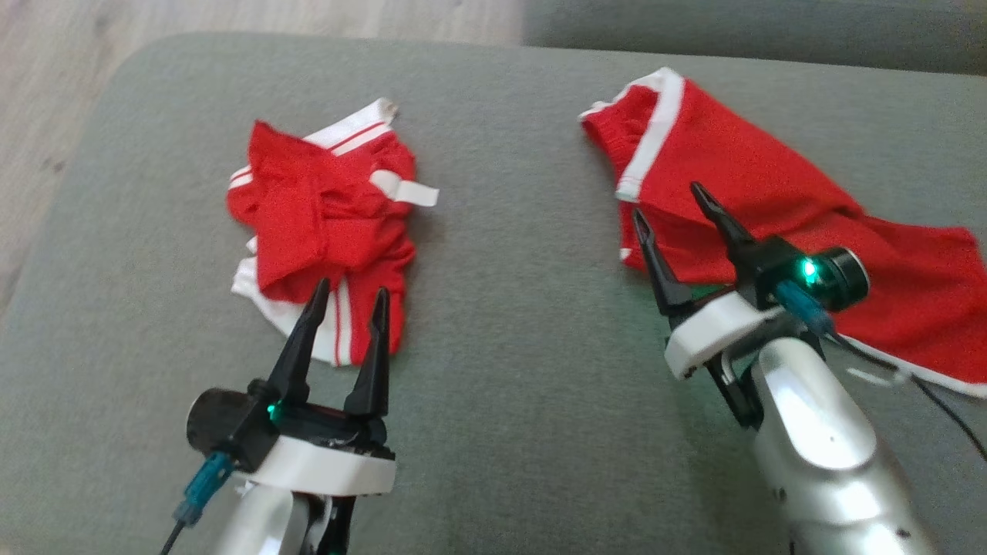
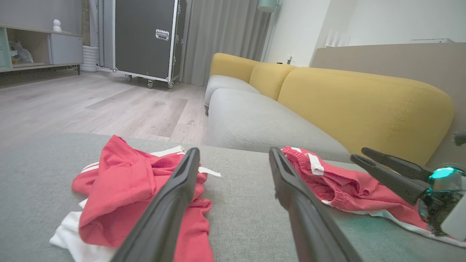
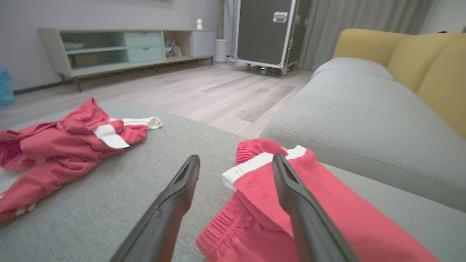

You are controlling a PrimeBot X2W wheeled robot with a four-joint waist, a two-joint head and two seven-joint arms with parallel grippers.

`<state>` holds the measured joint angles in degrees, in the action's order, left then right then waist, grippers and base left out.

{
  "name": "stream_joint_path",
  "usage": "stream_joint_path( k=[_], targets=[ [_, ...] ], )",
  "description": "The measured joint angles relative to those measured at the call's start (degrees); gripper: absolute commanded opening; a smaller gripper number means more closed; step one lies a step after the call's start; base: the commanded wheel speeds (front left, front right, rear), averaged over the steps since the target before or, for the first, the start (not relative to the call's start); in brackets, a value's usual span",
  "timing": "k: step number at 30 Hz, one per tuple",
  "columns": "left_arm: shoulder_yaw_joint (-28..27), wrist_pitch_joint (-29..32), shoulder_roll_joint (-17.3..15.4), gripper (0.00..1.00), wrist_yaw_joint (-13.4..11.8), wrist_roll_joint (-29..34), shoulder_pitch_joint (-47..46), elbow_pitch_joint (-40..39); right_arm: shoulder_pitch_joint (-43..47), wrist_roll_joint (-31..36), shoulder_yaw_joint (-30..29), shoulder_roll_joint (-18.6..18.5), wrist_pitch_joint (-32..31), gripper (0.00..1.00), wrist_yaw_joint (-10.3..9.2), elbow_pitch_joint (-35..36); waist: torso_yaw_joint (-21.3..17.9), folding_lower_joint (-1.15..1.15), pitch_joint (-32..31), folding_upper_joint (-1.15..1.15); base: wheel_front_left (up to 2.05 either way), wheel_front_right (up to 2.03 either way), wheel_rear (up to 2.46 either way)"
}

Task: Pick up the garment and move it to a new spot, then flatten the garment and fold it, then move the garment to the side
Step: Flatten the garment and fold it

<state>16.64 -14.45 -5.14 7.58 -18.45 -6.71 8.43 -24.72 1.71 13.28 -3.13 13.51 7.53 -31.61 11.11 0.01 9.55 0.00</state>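
Two red garments with white stripes lie on a grey cushion [image 1: 509,293]. The left garment [image 1: 324,223] is crumpled in a heap; it appears as well in the left wrist view [image 2: 131,193] and the right wrist view [image 3: 58,145]. The right garment [image 1: 771,208] is spread out flatter, with its white-trimmed edge at the far end [image 3: 291,203] [image 2: 338,185]. My left gripper [image 1: 348,297] is open just above the near edge of the crumpled garment. My right gripper [image 1: 669,202] is open over the near left edge of the flatter garment. Neither holds anything.
A grey and yellow sofa [image 2: 327,102] stands beyond the cushion. Wooden floor [image 3: 218,91] lies past the cushion's far edge. A black wheeled case [image 2: 145,40] and a low shelf unit [image 3: 123,51] stand at the far wall.
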Motion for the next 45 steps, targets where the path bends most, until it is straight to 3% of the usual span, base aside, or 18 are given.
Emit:
stream_joint_path(
  k=[11,12,13,19,26,30,33,34,35,42,43,44,45],
  targets=[
    [2.2,0.0,0.5,1.00,0.0,-1.8,-1.6,1.6,-9.8,8.1,-6.2,-0.3,-2.0,1.00,0.00,-15.6,7.3,0.00,3.6,0.00,0.00,0.00,0.00],
    [2.2,0.0,0.5,1.00,0.0,-1.8,-1.6,1.6,-10.1,8.3,-6.3,-0.3,-2.0,0.32,0.00,-16.5,7.5,0.00,3.8,0.00,0.00,0.00,0.00],
    [2.2,0.0,0.5,1.00,0.0,-1.8,-1.6,1.6,-10.3,8.4,-6.4,-0.3,-1.9,0.00,0.00,-17.2,7.6,0.00,4.0,0.00,0.00,0.00,0.00],
    [2.1,0.0,0.8,1.00,0.0,-1.8,-2.2,1.7,-12.1,4.9,-6.8,-0.4,-0.3,0.00,0.00,-19.0,7.2,0.00,4.2,0.00,0.00,0.00,0.00],
    [1.8,0.0,1.0,1.00,0.0,-1.7,-2.4,1.8,-15.0,1.3,-9.8,-0.4,0.7,0.00,0.00,-15.2,5.1,-0.01,3.7,0.00,0.00,0.00,0.00],
    [1.9,0.0,1.1,1.00,0.0,-1.7,-2.4,1.5,-18.0,1.3,-12.3,-2.1,-0.3,0.00,0.00,-14.1,4.5,-0.01,4.3,0.00,0.00,0.00,0.00],
    [2.5,0.0,1.1,1.00,0.0,-1.8,-2.9,1.5,-23.5,-0.4,-16.2,-6.3,-3.5,0.00,0.00,-14.0,4.6,-0.01,5.5,0.00,0.00,0.00,0.00],
    [3.9,0.0,1.1,1.00,0.0,-1.9,-4.1,1.5,-27.9,-0.7,-19.4,-10.4,-5.4,0.00,0.00,-14.7,5.1,0.00,6.4,0.00,0.00,0.00,0.00],
    [3.9,0.0,1.1,1.00,0.0,-1.9,-4.1,1.5,-27.9,-0.7,-19.4,-10.4,-5.4,0.00,0.00,-14.7,5.1,0.00,6.4,0.00,0.00,0.00,0.00],
    [6.3,0.0,1.2,1.00,0.0,-3.0,-6.5,1.6,-37.4,4.8,-29.8,-22.9,-7.8,0.00,0.00,-22.0,8.6,0.00,8.5,0.00,0.00,0.00,0.00],
    [6.4,0.0,1.2,1.00,0.0,-3.3,-6.5,1.7,-38.1,6.2,-31.5,-23.8,-8.0,0.54,0.00,-23.0,9.2,0.00,8.8,0.00,0.00,0.00,0.00],
    [6.5,0.0,1.2,1.00,0.0,-3.4,-6.5,1.7,-38.5,7.8,-33.2,-24.6,-8.1,1.00,0.00,-23.6,9.6,0.00,9.1,0.00,0.00,0.00,0.00],
    [6.5,0.0,1.2,1.00,0.0,-3.4,-6.5,1.7,-39.1,9.5,-35.1,-25.3,-8.4,1.00,0.00,-24.4,10.0,0.00,9.4,0.00,0.00,0.00,0.00]
  ],
)
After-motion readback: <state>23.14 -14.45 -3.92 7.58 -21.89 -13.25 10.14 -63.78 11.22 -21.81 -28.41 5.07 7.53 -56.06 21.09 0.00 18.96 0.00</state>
